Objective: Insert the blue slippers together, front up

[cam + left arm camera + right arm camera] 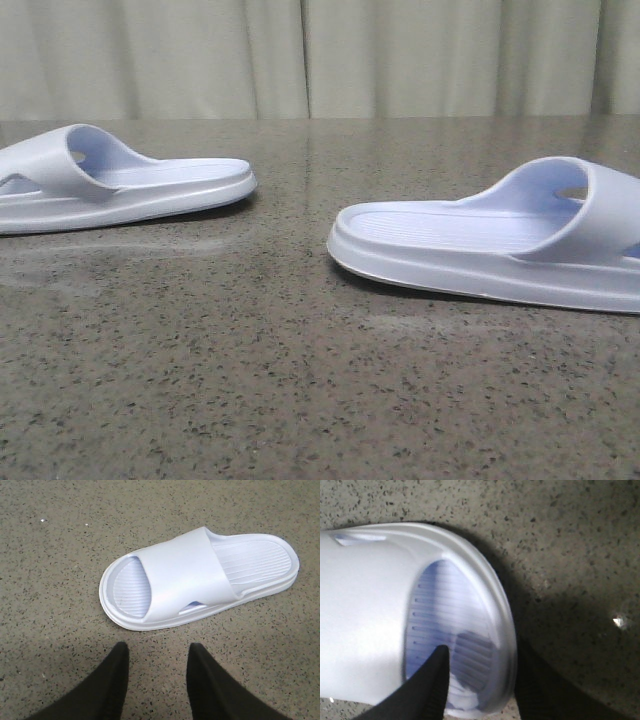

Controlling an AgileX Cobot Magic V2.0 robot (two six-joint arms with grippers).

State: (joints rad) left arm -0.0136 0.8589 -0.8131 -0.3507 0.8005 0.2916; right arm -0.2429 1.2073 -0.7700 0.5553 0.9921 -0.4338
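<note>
Ribbed foam blue slippers (480, 245) on speckled stone table (250, 380)

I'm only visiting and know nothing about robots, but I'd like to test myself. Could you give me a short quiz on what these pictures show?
1. True or false: the two slippers touch each other.
2. Which hand has a finger over a slipper's footbed: A left, B right?
3. Fill in: both slippers rest sole-down on a speckled ____ table.

Key
1. False. In the front view the left slipper and the right slipper lie apart, heels toward each other.
2. B. The right hand straddles its slipper's toe rim, one finger inside; the left hand hovers open, short of its slipper.
3. Stone-look; see the table.
</note>
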